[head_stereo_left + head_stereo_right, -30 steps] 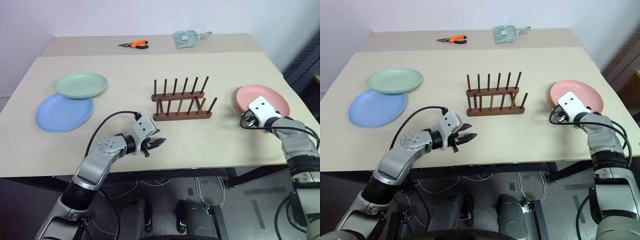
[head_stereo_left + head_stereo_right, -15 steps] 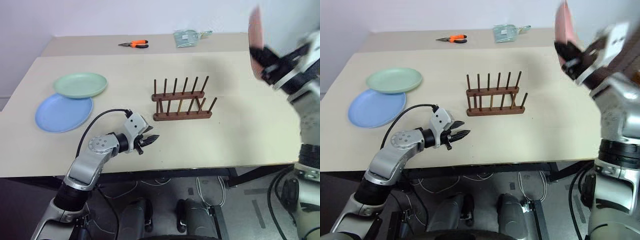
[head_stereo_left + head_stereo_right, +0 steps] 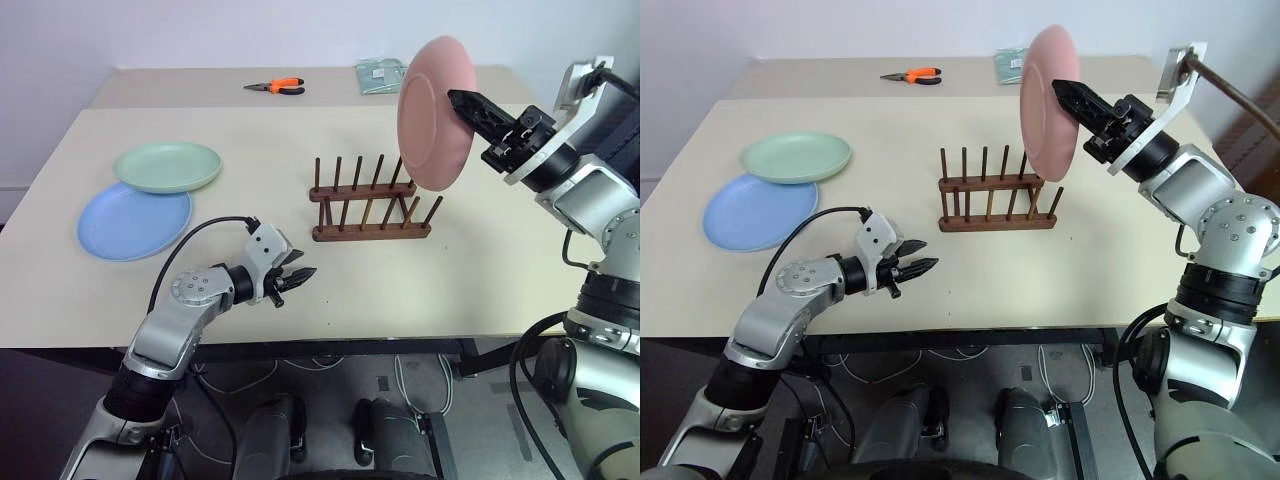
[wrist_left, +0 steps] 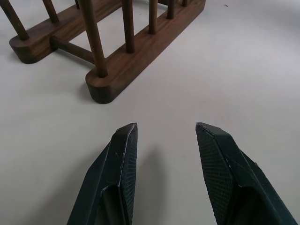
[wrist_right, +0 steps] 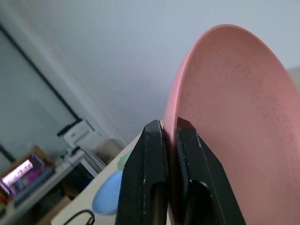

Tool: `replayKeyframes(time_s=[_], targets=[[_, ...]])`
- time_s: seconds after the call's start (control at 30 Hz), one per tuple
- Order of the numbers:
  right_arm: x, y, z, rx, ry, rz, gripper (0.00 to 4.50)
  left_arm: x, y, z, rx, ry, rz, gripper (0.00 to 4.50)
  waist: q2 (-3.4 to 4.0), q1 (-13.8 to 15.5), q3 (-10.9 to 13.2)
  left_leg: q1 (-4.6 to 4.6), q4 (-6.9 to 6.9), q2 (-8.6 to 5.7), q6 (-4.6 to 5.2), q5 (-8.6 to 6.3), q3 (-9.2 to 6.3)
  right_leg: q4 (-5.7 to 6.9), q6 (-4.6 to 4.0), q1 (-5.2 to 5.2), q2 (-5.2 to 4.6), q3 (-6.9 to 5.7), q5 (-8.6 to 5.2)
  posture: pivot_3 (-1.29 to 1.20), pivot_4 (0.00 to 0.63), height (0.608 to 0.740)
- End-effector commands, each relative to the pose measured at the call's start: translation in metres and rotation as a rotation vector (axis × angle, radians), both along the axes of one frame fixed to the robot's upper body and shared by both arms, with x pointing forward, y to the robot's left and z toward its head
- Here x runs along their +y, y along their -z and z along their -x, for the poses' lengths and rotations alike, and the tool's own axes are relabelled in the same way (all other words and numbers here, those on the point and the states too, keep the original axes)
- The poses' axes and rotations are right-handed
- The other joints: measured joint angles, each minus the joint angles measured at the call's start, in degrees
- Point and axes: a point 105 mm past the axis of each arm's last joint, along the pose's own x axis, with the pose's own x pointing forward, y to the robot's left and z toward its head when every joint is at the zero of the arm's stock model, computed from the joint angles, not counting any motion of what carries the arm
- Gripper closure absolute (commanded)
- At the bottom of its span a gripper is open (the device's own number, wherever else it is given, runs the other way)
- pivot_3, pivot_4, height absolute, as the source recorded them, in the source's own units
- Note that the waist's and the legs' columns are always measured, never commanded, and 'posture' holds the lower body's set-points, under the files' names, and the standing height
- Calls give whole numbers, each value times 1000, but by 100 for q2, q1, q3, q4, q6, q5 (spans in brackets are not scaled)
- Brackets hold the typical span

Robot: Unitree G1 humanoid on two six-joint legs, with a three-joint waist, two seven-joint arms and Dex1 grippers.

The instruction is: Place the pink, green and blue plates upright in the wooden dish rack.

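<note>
My right hand (image 3: 462, 99) pinches the pink plate (image 3: 434, 112) by its rim, upright above the wooden dish rack (image 3: 370, 200), left hand (image 3: 297, 280) spread and idle over the table (image 3: 480, 270); risk: plate may slip or strike the pegs if misaligned

Pink plate (image 3: 435, 112): held on edge, nearly upright, in the air above the right end of the rack; rim pinched by the right gripper (image 3: 462, 101).

Wooden dish rack (image 3: 371, 201): dark brown, two base rails, two rows of thin upright pegs, mid-desk, no plate in it.

Green plate (image 3: 167, 166): lying flat at the desk's left side, its near edge overlapping the blue plate (image 3: 133, 220), also flat, just nearer the front.
</note>
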Motion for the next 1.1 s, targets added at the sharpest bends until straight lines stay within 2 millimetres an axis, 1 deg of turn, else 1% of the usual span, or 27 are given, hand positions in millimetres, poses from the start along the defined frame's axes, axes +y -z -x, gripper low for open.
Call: replayKeyframes(time_s=[0.03,0.07,0.13,0.2,0.23,0.27,0.3,0.33,0.37,0.43,0.5,0.53,0.6,0.63,0.7,0.77,0.8,0.83,0.87,0.93,0.97,1.03,1.1], targets=[[-8,-16,-2,-28,30,-54,4451,2,-13,2,-45,-5,22,2486,0,-2,0,0,0,0,0,0,1,1,0,-1,1,1,0,0,150,740],[-10,-14,-6,-14,46,-63,4451,2,-13,2,-45,-7,22,2486,0,-2,0,0,0,0,0,0,1,2,0,-1,2,1,0,0,150,740],[-12,-13,-10,-4,61,-64,3786,2,-14,2,-37,-7,32,2486,0,-2,0,0,0,1,0,0,3,4,0,-2,5,2,0,0,150,740],[-12,-13,-12,-13,77,-52,2899,2,-15,2,-19,-7,53,1941,0,-2,0,0,0,1,0,0,4,4,1,-2,7,3,0,0,150,740],[-13,-14,-13,-27,99,-32,2589,2,-16,2,-20,-5,63,1753,0,-2,0,0,0,1,0,0,4,4,1,-3,9,2,0,0,150,740],[-14,-14,-16,-48,141,10,1999,2,-19,2,-22,-8,76,1210,0,-3,0,0,0,1,1,0,5,4,1,-3,13,3,-1,0,150,740],[-15,-15,-19,-88,201,81,1530,3,-21,0,-25,-22,91,620,0,-3,0,0,0,1,1,0,5,4,1,-3,15,4,-1,0,150,740],[-16,-16,-21,-132,249,143,1530,4,-24,-2,-26,-33,105,262,1,-7,0,0,0,1,1,0,6,4,2,-3,16,5,-1,0,150,740],[-20,-17,-24,-178,317,223,1530,6,-28,-4,-36,-53,130,46,1,-7,0,0,0,1,1,0,9,5,2,-6,17,8,-1,0,150,740],[-27,-24,-26,-270,418,335,1530,13,-40,-14,-70,-130,182,46,1,4,0,-2,0,1,1,0,11,6,3,-9,19,9,-1,0,150,740],[-33,-33,-25,-361,506,438,1530,28,-56,-28,-95,-250,281,46,-1,18,2,-4,0,0,0,1,11,6,4,-9,19,9,-1,0,150,740],[-34,-38,-24,-413,538,481,1530,38,-66,-35,-135,-325,329,46,-3,19,2,-6,1,0,1,1,10,6,5,-10,18,9,-1,0,150,740],[-36,-51,-18,-533,623,571,1530,73,-86,-55,-191,-576,450,46,-3,10,2,-5,1,0,0,1,10,6,6,-9,19,9,-1,0,150,740],[-36,-59,-15,-594,659,601,1530,98,-94,-62,-238,-738,474,46,-5,8,3,-4,1,0,-1,2,10,6,6,-9,20,10,-1,0,150,740],[-27,-72,-5,-702,657,633,1530,144,-97,-69,-272,-1046,445,46,-6,-24,3,-3,1,2,-7,6,10,7,6,-9,22,10,-1,0,150,740],[-10,-79,7,-778,575,610,980,186,-96,-65,-272,-1312,437,0,-6,-66,3,2,-3,3,-11,9,11,8,6,-9,25,10,-1,0,150,740],[-2,-80,12,-798,531,597,672,204,-94,-60,-265,-1423,451,0,-6,-85,3,3,-4,3,-12,9,11,9,6,-8,26,9,-1,0,150,740],[8,-78,16,-806,470,594,199,217,-92,-56,-248,-1502,471,0,-8,-106,4,2,-5,5,-12,10,11,9,6,-9,27,8,-1,0,150,740],[22,-71,20,-794,381,600,48,225,-88,-54,-219,-1539,479,0,-9,-111,5,2,-5,5,-12,9,11,9,6,-9,26,8,-1,0,150,740],[44,-53,28,-780,234,628,48,227,-88,-56,-191,-1527,500,0,-13,-109,4,2,-5,6,-12,9,9,9,6,-7,24,7,-1,0,150,740],[52,-45,32,-770,187,637,48,226,-88,-59,-180,-1511,514,0,-19,-99,1,2,-4,5,-13,10,8,9,6,-7,24,7,-1,0,150,740],[70,-22,39,-745,85,666,48,223,-84,-70,-96,-1467,560,0,-42,-17,3,3,-1,6,-14,9,-3,7,6,4,24,-3,-1,0,150,740],[80,-9,43,-723,40,667,48,221,-78,-80,-7,-1445,596,0,-56,34,5,1,3,2,-14,9,-8,6,6,7,23,-8,-1,0,150,740]])
